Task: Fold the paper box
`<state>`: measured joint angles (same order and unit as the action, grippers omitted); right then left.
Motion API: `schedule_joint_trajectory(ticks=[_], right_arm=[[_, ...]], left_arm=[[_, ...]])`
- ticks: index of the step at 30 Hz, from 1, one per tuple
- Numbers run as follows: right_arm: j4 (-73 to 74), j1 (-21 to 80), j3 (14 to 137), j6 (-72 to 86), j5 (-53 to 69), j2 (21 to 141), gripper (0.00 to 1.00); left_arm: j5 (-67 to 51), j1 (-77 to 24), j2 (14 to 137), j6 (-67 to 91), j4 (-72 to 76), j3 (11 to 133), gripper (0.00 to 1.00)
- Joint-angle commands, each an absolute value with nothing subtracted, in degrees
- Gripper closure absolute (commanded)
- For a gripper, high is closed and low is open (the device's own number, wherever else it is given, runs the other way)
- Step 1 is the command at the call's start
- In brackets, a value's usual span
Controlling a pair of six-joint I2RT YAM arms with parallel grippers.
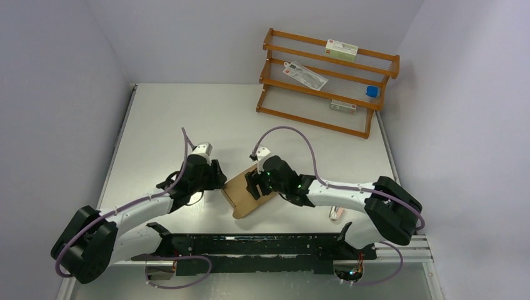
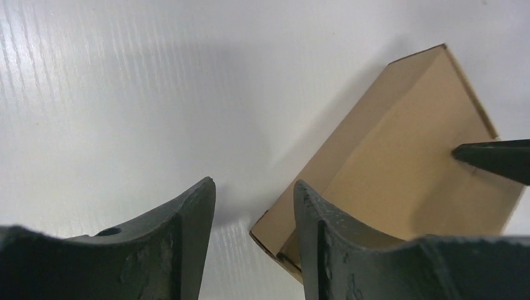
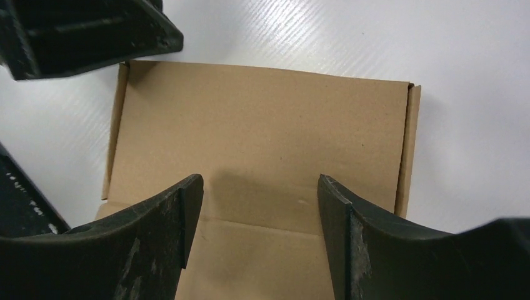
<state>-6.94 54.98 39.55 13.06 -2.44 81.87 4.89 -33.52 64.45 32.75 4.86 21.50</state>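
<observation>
Right claw (image 3: 259, 181) above paper box (image 3: 262, 119), white table (image 1: 187, 112), pale walls (image 1: 187, 37)

From above, the right claw (image 1: 254, 185) hides the far part of the paper box (image 1: 240, 199).

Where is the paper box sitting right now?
In the top view the paper box lies on the table, central and toward the near edge, with the left pincer at its left end and the right pincer over it.
</observation>
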Motion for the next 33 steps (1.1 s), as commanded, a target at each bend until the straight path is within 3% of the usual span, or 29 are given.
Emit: schedule_joint_trajectory(ticks=[1,15,23,28,33], right_arm=[[-11.51,57.61,34.90,14.86,-9.65,81.87,0.29],[-24.30,61.34,32.63,16.35,-16.79,88.00,0.27],[-15.94,61.04,36.91,13.46,-18.60,77.68,0.20],[-13.28,56.32,35.96,14.04,-18.23,73.12,0.18],[-15.54,46.64,31.99,19.17,-7.90,72.34,0.21]], left_arm=[[5.10,-33.18,61.16,34.04,6.46,22.11,0.45],[6.31,-33.22,49.58,36.45,-7.84,24.17,0.41],[6.59,-33.22,36.61,38.27,-18.95,22.31,0.40],[-0.22,-33.22,35.70,42.58,-14.28,17.24,0.42],[-4.87,-33.31,41.09,44.35,-5.52,14.42,0.44]])
